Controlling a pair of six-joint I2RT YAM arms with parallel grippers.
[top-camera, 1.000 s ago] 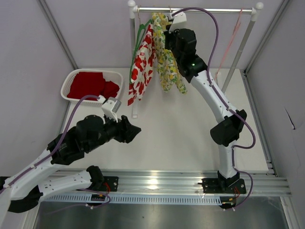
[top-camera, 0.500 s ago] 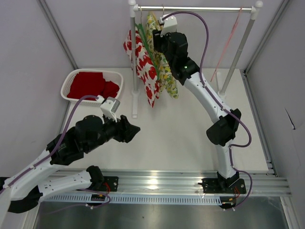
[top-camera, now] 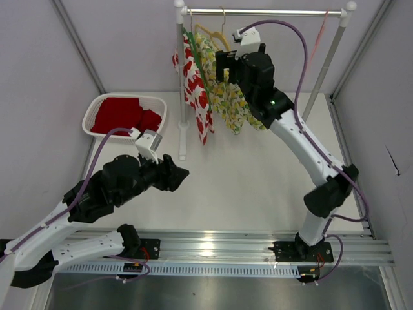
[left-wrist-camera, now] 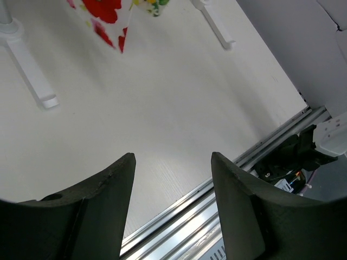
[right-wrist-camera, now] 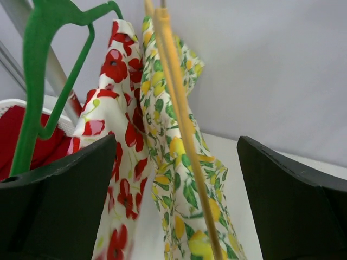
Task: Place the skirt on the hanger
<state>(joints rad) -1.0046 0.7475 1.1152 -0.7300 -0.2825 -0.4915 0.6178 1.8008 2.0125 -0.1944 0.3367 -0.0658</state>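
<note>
Two skirts hang from the rack's rail (top-camera: 271,12). A white skirt with red flowers (top-camera: 195,90) hangs on a green hanger (top-camera: 192,55), and a lemon-print skirt (top-camera: 232,106) on a yellow hanger (top-camera: 213,33). My right gripper (top-camera: 222,68) is open just right of them, holding nothing. In the right wrist view the yellow hanger's rod (right-wrist-camera: 184,124) and the lemon-print skirt (right-wrist-camera: 173,162) show between the wide jaws of the right gripper (right-wrist-camera: 176,139) without touching them. My left gripper (top-camera: 184,173) hovers open and empty over the table (left-wrist-camera: 162,97).
A white basket (top-camera: 155,98) holding red cloth (top-camera: 122,115) sits at the back left. A thin pink hanger (top-camera: 316,48) hangs at the rail's right end. The rack's white feet (left-wrist-camera: 32,76) rest on the table, and a metal rail (top-camera: 213,248) runs along the near edge.
My right gripper has opened and let go at the yellow hanger, then drawn back to the right. Both skirts have swung on the rail. The left arm has hardly moved.
</note>
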